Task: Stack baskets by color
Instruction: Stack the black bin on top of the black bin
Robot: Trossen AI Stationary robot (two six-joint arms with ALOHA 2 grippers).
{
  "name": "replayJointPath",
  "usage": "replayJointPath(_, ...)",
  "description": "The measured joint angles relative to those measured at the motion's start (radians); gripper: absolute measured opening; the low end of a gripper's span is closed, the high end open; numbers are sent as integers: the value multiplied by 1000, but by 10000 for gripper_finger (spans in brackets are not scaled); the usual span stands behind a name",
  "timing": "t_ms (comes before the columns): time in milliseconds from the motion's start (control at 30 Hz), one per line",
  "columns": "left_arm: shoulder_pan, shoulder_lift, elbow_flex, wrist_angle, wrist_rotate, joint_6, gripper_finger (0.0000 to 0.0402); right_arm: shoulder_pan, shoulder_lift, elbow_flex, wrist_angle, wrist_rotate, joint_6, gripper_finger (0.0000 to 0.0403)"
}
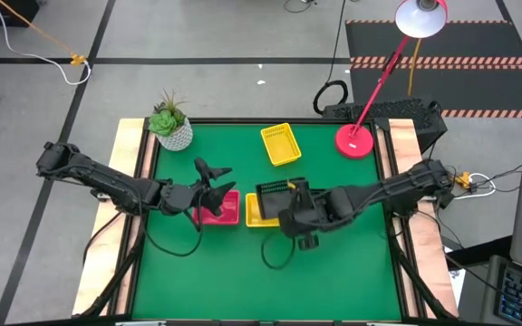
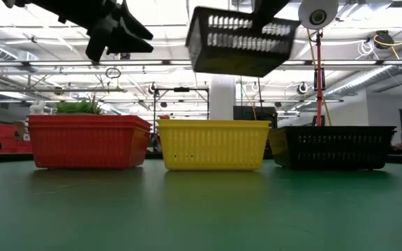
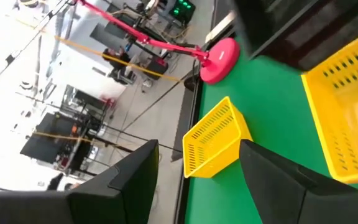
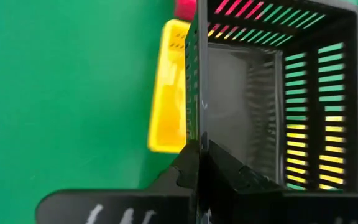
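On the green table a red basket (image 1: pixel 217 210), a yellow basket (image 1: pixel 259 214) and a black basket (image 2: pixel 333 146) stand in a row on their bottoms. The black one is hidden under my right arm in the high view. A second yellow basket (image 1: pixel 279 145) stands farther back. Another black basket (image 2: pixel 239 40) hangs in the air over the row, with my right gripper (image 1: pixel 292 193) shut on it. My left gripper (image 1: pixel 216 177) is open above the red basket, with nothing between its fingers (image 3: pixel 135 183). My right gripper pinches one side wall of the lifted black basket at its rim (image 4: pixel 197 134), one finger inside the basket and one outside. It comes slanting down from the table's right. The basket hangs clear of everything, open side up and slightly tilted, above the yellow basket (image 4: pixel 166 93).
A white plant pot (image 1: pixel 172 132) stands at the far left corner and a red lamp base (image 1: pixel 355 140) at the far right. Wooden strips (image 1: pixel 130 181) border the mat on both sides. The near half of the green mat (image 1: pixel 261 281) is bare.
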Motion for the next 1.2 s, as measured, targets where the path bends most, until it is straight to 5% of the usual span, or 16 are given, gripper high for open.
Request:
replayJointPath(567,5,0,0,5,1,-46,225,232,-62,0,-201,3,356,6)
replayJointPath(1200,4,0,0,8,3,-76,225,326,-148,-35,-315,56,479,6)
